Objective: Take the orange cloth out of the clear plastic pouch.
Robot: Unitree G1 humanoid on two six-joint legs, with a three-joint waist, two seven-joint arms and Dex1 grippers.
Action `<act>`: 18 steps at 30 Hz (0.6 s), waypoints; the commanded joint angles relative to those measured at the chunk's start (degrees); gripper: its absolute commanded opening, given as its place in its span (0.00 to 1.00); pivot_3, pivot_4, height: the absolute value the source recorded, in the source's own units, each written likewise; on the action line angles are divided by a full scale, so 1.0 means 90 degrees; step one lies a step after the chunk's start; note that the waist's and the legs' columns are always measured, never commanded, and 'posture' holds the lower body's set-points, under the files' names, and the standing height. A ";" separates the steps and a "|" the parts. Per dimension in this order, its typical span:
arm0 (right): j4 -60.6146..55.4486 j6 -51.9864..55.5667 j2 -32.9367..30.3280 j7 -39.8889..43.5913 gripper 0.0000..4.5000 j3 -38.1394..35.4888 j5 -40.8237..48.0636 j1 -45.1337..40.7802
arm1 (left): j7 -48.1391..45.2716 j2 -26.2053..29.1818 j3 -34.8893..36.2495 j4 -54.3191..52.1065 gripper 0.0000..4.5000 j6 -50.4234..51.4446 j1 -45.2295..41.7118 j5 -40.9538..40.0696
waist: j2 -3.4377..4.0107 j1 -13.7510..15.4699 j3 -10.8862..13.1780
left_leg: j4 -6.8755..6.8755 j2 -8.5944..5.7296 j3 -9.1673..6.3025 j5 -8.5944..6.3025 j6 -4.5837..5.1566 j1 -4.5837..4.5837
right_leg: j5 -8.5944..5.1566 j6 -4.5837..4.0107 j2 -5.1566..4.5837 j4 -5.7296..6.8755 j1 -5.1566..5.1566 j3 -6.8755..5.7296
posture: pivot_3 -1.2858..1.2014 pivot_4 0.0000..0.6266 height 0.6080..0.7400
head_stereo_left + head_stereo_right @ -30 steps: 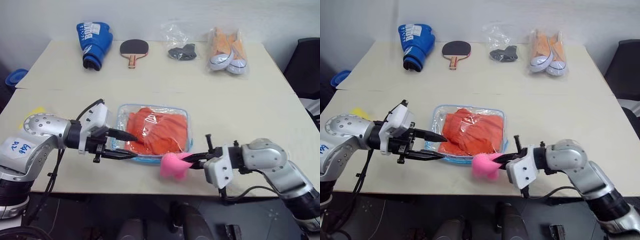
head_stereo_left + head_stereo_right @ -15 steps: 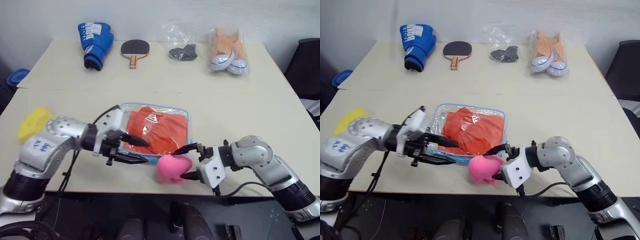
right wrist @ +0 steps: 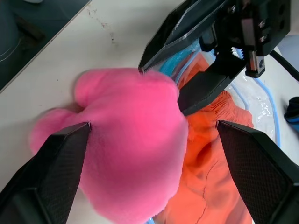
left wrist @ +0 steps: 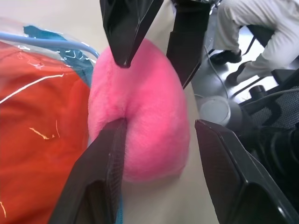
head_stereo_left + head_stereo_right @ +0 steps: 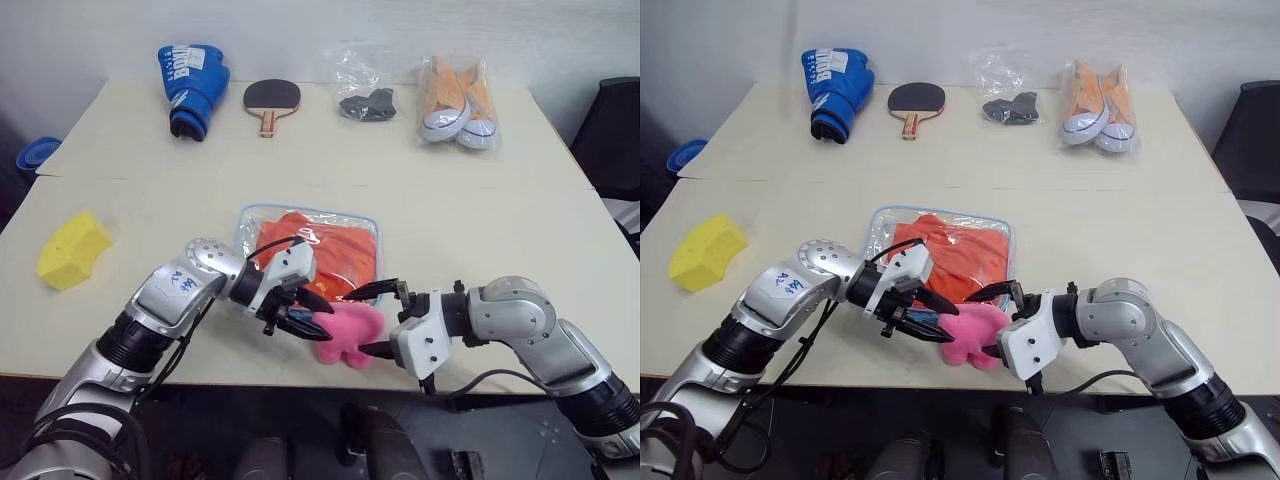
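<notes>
Both grippers meet at the pink charm; the cloth is not yet out

Head view: we see the left gripper (image 5: 303,313) half open at the pink charm (image 5: 350,329), the right gripper (image 5: 377,318) gaping round it, gripping nothing; left wrist view: one finger (image 4: 100,172) touches the fluff, the orange cloth (image 4: 37,135) beside it inside the clear plastic pouch (image 4: 56,42) (probably to steady the pouch); right wrist view: both left fingers meet the charm's far side.

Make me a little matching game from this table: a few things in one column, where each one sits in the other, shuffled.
Things:
1. orange cloth
2. yellow sponge wedge
3. blue boxing glove
4. pink fluffy charm

Places:
A. far left corner of the table
B. between the two sets of jaws, at the near edge
C. inside the clear plastic pouch
D. alone on the left side

Pairs: 1-C, 2-D, 3-A, 4-B
</notes>
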 commanded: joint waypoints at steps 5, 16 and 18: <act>-0.0963 0.0588 -0.0404 -0.0287 0.99 -0.1025 0.0409 0.0813 | -0.0076 0.0060 0.0076 -0.0221 0.54 -0.0476 0.0006 0.0340 | 0.0001 0.0001 0.0000 | -0.0001 -0.0002 0.0001 0.0000 0.0001 -0.0001 | 0.0001 0.0002 -0.0002 -0.0001 0.0000 0.0001 | 0.52 0.24 1.00; -0.1969 0.3522 -0.0767 -0.0550 1.00 -0.3699 0.2834 0.1931 | 0.0217 -0.0404 -0.0172 0.0220 0.37 -0.1337 0.0103 0.1218 | 0.0000 0.0008 0.0000 | 0.0000 -0.0003 -0.0009 -0.0001 0.0021 0.0005 | 0.0009 0.0010 -0.0007 -0.0010 0.0017 0.0000 | 0.52 0.24 1.00; -0.1849 0.3476 -0.0804 -0.0524 1.00 -0.3655 0.2737 0.1942 | 0.0196 -0.0434 -0.0127 0.0186 0.24 -0.1299 0.0095 0.1198 | -0.0001 0.0007 0.0001 | -0.0001 -0.0003 -0.0010 -0.0002 0.0024 0.0005 | 0.0009 0.0010 -0.0006 -0.0012 0.0017 -0.0001 | 0.52 0.24 1.00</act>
